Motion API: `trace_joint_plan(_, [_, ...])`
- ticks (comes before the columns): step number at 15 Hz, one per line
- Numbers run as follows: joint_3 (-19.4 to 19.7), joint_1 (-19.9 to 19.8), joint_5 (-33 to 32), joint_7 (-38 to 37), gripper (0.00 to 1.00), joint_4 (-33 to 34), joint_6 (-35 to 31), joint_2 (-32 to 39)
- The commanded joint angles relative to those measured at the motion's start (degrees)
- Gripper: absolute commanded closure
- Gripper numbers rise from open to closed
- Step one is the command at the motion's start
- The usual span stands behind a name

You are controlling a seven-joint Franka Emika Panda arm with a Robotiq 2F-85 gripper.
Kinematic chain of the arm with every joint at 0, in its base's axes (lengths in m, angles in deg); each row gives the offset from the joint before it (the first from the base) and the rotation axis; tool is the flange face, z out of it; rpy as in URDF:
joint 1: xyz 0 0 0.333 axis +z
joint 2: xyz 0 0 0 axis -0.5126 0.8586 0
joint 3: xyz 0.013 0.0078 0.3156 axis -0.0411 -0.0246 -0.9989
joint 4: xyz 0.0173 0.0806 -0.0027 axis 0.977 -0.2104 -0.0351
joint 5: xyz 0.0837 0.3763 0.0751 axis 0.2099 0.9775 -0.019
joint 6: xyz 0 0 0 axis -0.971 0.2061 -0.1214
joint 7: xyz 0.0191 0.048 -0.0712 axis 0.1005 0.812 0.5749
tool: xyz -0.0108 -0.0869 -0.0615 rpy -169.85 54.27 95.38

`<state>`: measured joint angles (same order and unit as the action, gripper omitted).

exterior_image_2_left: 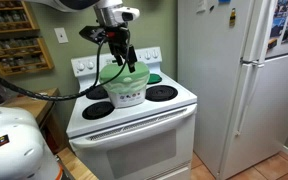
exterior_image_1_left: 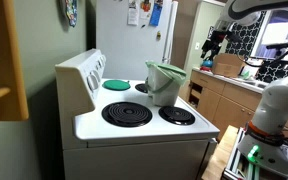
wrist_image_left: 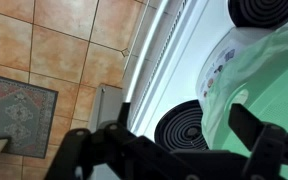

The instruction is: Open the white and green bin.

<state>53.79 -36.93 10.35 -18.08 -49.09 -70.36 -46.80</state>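
The white and green bin (exterior_image_1_left: 165, 84) stands in the middle of the white stove top (exterior_image_1_left: 144, 128), between the burners. Its whitish body carries a pale green rounded lid (exterior_image_2_left: 124, 73) that covers its top. My gripper (exterior_image_2_left: 118, 52) hangs in the air above and in front of the bin, apart from it. In an exterior view it shows off to the side near the counter (exterior_image_1_left: 215, 44). In the wrist view the two dark fingers (wrist_image_left: 184, 140) are spread open with nothing between them, and the green lid (wrist_image_left: 269, 95) lies beyond the right finger.
A flat dark-green disc (exterior_image_1_left: 116, 84) lies on a rear burner. Black coil burners (exterior_image_1_left: 127, 114) flank the bin. A white fridge (exterior_image_2_left: 239, 80) stands beside the stove, with wooden cabinets and a counter (exterior_image_1_left: 224, 90) nearby. A rug (wrist_image_left: 14, 115) lies on the tiled floor.
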Motion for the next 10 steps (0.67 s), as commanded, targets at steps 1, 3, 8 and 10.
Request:
trace_joint_plan(1, [-0.25, -0.37, 0.23, 0.23, 0.00, 0.13, 0.11, 0.09])
trace_joint_plan(3, [-0.25, -0.37, 0.23, 0.23, 0.00, 0.13, 0.11, 0.09])
trace_joint_plan(8, [1.17, 2.10, 11.25, -1.08, 0.00, -2.60, 4.29, 1.09])
trace_joint_plan(10, [1.92, 2.54, 15.98, -0.14, 0.00, -3.39, 5.88, 2.04])
